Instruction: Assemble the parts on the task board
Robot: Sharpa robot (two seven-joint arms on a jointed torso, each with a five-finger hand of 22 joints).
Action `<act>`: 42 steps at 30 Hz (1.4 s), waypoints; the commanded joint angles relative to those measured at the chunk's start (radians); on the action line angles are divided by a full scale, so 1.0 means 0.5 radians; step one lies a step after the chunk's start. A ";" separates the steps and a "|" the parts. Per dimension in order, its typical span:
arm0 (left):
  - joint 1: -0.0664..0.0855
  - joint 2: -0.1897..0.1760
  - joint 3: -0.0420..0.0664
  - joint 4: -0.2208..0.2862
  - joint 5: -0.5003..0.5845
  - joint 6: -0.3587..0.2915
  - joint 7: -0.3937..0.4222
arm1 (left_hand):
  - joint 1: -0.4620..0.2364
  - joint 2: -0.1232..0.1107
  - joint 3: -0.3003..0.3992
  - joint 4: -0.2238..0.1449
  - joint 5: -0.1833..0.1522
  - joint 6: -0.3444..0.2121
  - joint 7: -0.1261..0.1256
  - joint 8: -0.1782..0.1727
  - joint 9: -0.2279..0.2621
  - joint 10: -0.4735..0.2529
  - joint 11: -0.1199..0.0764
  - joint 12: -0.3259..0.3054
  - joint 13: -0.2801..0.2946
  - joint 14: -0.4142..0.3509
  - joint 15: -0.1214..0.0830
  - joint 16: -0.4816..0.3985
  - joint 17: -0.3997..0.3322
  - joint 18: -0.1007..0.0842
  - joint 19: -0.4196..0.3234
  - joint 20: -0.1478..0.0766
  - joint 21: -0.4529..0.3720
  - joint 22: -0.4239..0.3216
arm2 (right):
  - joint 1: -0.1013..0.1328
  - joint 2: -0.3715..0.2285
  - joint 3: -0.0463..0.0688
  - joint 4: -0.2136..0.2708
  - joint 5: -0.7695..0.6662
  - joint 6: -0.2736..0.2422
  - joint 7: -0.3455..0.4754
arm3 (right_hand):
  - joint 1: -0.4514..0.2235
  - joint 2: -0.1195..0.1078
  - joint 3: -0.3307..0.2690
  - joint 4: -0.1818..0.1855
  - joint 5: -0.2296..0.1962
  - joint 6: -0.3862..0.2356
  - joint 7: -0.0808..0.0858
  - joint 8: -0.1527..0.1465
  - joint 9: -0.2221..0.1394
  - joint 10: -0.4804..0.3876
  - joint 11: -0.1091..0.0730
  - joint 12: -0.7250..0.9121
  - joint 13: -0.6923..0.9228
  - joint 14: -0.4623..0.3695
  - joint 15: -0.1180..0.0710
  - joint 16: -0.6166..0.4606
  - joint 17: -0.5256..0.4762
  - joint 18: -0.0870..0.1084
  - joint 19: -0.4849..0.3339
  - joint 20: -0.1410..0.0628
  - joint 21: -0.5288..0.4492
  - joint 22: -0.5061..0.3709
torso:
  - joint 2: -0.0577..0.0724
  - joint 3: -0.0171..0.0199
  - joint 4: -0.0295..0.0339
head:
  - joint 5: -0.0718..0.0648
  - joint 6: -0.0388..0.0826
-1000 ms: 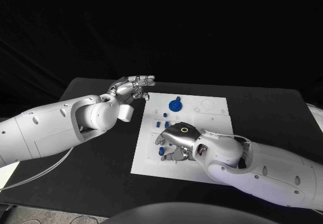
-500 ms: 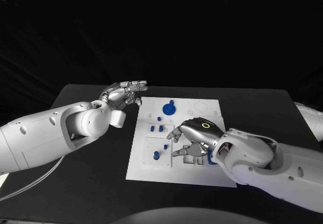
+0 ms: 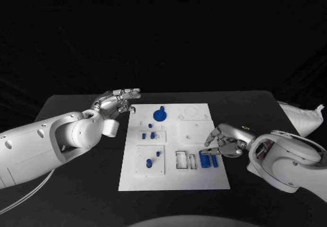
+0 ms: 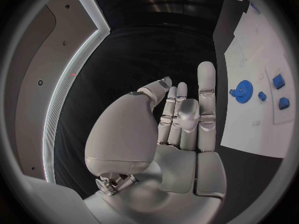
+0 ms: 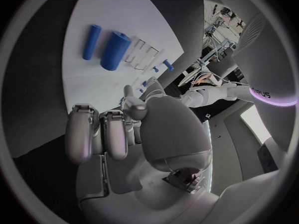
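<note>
The white task board [image 3: 204, 182] lies mid-table. A round blue part [image 3: 159, 115] sits at its far end, with small blue pieces [image 3: 148, 135] behind two more [image 3: 149, 163] on the left side. Two blue cylinders [image 3: 208, 160] lie side by side near the right edge and are seen again [image 5: 115, 50] in the right wrist view. My right hand [image 3: 221, 142] hovers just right of them, fingers loosely bent and apart, holding nothing [image 5: 124, 134]. My left hand [image 3: 117, 100] is flat and empty beside the board's far left corner [image 4: 181, 129], with the round blue part [image 4: 241, 91] off to its side.
A white slotted holder [image 3: 184, 160] stands on the board next to the cylinders. A crumpled white object [image 3: 300, 116] lies at the table's right edge. Black table [image 3: 81, 189] surrounds the board on all sides.
The camera has shifted. My right hand has drawn back from over the board's near middle to its right edge, uncovering the two blue cylinders. My left hand stays by the far left corner.
</note>
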 commanded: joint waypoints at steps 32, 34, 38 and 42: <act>0.000 0.006 -0.006 -0.002 -0.010 0.057 0.007 | -0.017 0.002 -0.013 -0.002 0.002 -0.012 0.000 0.006 -0.002 -0.015 -0.004 0.007 0.000 -0.015 -0.004 -0.009 -0.002 0.035 -0.011 -0.001 -0.007 -0.003 | -0.124 0.219 -0.019 -0.133 -0.235 0.211 -0.483 | -0.154 0.069 -0.103 0.020 0.085 -0.078 0.000 0.104 0.063 0.145 0.003 0.816 1.232 0.178 -0.002 0.092 0.359 -0.042 0.054 0.006 0.078 0.118 | -0.004 -0.0044 -0.017 | 0.011 -0.022; 0.000 0.005 -0.006 -0.002 -0.010 0.058 0.007 | -0.017 0.002 -0.013 -0.002 0.002 -0.012 0.000 0.006 -0.002 -0.015 -0.004 0.007 0.000 -0.015 -0.004 -0.009 -0.002 0.035 -0.011 -0.001 -0.007 -0.003 | -0.132 0.245 -0.019 -0.151 -0.246 0.216 -0.484 | -0.155 0.070 -0.104 0.020 0.083 -0.078 0.000 0.105 0.064 0.144 0.004 0.814 1.230 0.178 -0.001 0.092 0.358 -0.042 0.054 0.006 0.077 0.117 | -0.004 -0.0042 -0.017 | 0.012 -0.022; 0.000 0.004 -0.006 -0.002 -0.010 0.059 0.006 | -0.019 0.005 -0.014 0.000 0.003 -0.015 0.000 0.007 -0.002 -0.020 -0.004 0.011 0.000 -0.017 -0.003 -0.009 -0.006 0.035 -0.012 0.001 -0.008 -0.003 | -0.149 0.286 -0.019 -0.179 -0.255 0.211 -0.486 | -0.153 0.081 -0.102 0.017 0.082 -0.076 0.000 0.111 0.068 0.141 0.003 0.810 1.227 0.178 0.000 0.092 0.359 -0.042 0.053 0.007 0.078 0.117 | -0.005 -0.0050 -0.019 | 0.016 -0.028; -0.001 0.004 -0.006 -0.002 -0.010 0.060 0.005 | -0.019 0.005 -0.014 0.000 0.003 -0.015 0.000 0.007 -0.002 -0.020 -0.004 0.011 0.000 -0.017 -0.003 -0.009 -0.006 0.035 -0.012 0.001 -0.008 -0.003 | -0.161 0.312 -0.019 -0.195 -0.259 0.192 -0.489 | -0.134 0.105 -0.095 0.009 0.099 -0.066 -0.004 0.128 0.079 0.140 0.001 0.810 1.229 0.178 -0.001 0.094 0.361 -0.042 0.052 0.008 0.080 0.121 | -0.006 -0.0062 -0.018 | 0.016 -0.029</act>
